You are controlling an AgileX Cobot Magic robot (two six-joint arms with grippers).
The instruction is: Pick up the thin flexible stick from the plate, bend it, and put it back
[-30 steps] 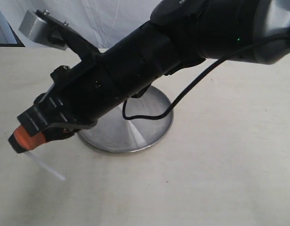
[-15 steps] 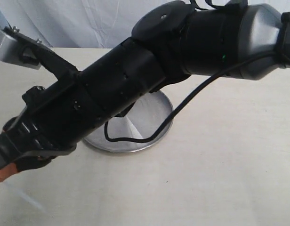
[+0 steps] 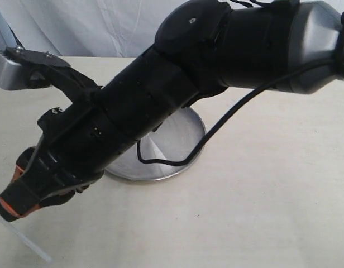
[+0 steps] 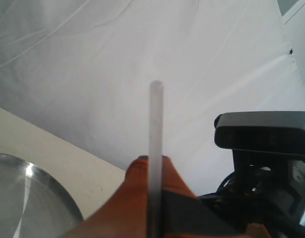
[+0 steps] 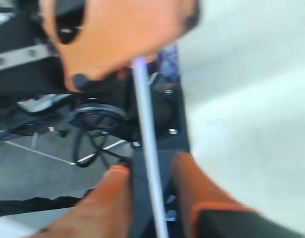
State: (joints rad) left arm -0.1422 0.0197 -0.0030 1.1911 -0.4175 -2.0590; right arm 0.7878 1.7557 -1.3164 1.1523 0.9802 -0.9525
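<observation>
The thin flexible stick is a whitish translucent strip, and my left gripper is shut on it, one free end pointing at the white backdrop. In the right wrist view the stick runs between the orange fingers of my right gripper, which stands open with a gap on each side. The left gripper grips the far end there. In the exterior view the right gripper has reached across to the lower left, and a length of stick pokes out below it. The right arm half covers the steel plate.
The right arm's grey wrist camera sticks out at the upper left and also shows in the left wrist view as a grey box. A black cable loops over the plate. A white cloth hangs behind the beige table.
The right arm has swung down and to the left across the plate. The stick's visible end has dropped from mid-left to the bottom-left corner of the exterior view.
</observation>
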